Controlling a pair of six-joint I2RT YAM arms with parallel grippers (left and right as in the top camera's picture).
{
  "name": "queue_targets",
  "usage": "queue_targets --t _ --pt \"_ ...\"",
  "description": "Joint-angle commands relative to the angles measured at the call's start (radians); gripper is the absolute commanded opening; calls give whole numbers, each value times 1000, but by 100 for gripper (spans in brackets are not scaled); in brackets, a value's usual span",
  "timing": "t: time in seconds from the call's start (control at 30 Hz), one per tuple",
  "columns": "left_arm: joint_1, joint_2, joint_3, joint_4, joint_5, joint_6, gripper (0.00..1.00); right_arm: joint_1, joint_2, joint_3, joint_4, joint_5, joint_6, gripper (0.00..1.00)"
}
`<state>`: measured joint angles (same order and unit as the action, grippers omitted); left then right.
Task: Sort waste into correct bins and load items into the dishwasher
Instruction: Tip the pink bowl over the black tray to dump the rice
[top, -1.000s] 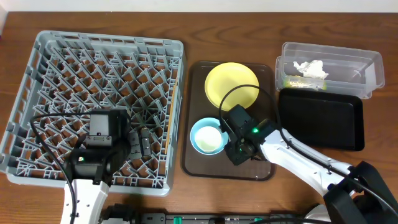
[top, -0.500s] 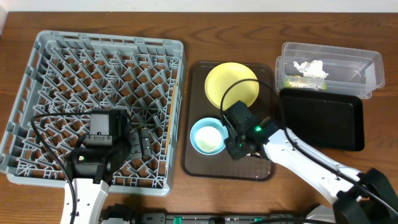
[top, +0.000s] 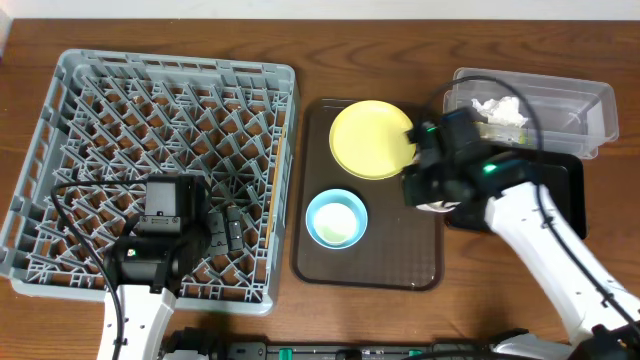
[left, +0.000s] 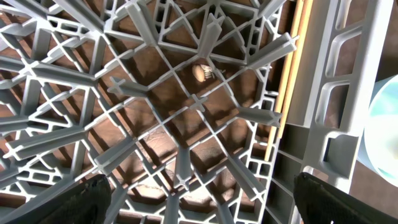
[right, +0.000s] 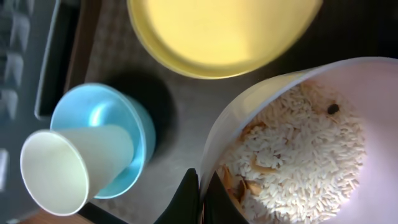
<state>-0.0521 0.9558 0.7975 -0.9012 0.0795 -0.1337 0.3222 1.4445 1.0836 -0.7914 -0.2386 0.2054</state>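
Observation:
My right gripper (right: 205, 190) is shut on the rim of the white bowl (right: 298, 143), which holds rice and pale food scraps. In the overhead view it (top: 420, 185) holds the bowl (top: 432, 206) above the gap between the brown tray and the black tray (top: 530, 195). The yellow plate (top: 372, 138) and the blue bowl (top: 336, 218), with a pale cup (right: 68, 162) lying in it, sit on the brown tray. The tissue (top: 503, 108) lies in the clear tub (top: 560, 100). The wrapper is partly hidden by my arm. My left gripper (left: 199, 202) is open over the grey dish rack (top: 150, 110).
The brown serving tray (top: 400, 265) lies between the rack and the bins. A yellow rod (left: 292, 68) lies along the rack's right side. A small pale scrap (left: 202, 71) lies under the rack lattice. The table's back edge is beyond the tub.
My right gripper has lifted the white bowl off the front right of the brown tray and carried it right and back toward the black tray. The left arm has not moved.

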Motion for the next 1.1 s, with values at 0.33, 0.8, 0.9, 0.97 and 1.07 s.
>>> queue_targets --t 0.33,0.8,0.9,0.97,1.07 --pt "5 4 20 -3 7 -2 96 -443 -13 16 -6 -361 -31 1" --pt "5 4 20 -3 7 -2 96 -678 142 13 -9 -731 -121 1" --pt "5 4 20 -3 7 -2 96 -717 193 13 -9 -864 -161 1" --pt "5 4 20 -3 7 -2 96 -748 238 13 -10 -963 -188 1" --pt "5 4 20 -3 7 -2 96 -775 283 13 -9 -1012 -189 1"
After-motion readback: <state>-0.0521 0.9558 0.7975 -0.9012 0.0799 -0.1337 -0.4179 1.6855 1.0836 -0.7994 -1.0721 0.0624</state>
